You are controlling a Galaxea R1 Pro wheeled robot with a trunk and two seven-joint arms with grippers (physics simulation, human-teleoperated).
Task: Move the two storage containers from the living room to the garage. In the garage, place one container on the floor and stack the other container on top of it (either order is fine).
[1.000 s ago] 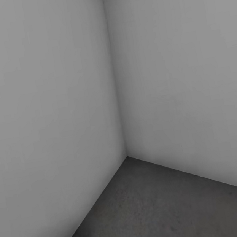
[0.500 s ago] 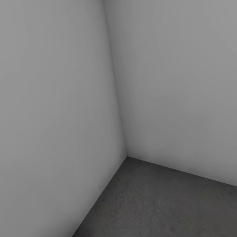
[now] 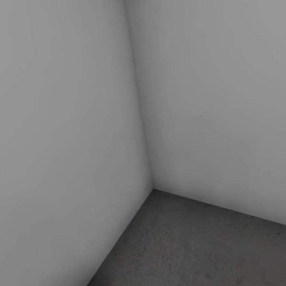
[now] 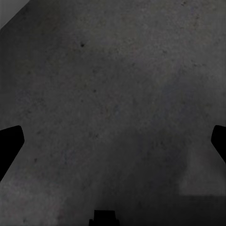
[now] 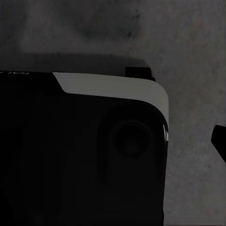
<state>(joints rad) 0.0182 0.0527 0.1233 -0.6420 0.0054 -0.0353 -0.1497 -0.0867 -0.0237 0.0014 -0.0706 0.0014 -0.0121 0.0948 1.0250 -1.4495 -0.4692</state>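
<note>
Overhead, smooth pale walls (image 3: 57, 129) meet speckled concrete floor (image 3: 190, 256); left gripper (image 4: 113, 141) spread wide, right gripper's state unclear

Two walls (image 3: 57, 129) meet at corner ahead, floor (image 3: 194, 255) below, left end effector (image 4: 113, 141) over floor

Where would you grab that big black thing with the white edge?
Better not to: it looks like the robot's own body. If anywhere, pinch its rounded white-edged corner, coming in from the floor side. That is where its free edges meet here; the rest is a broad flat face, too wide to pinch.
</note>
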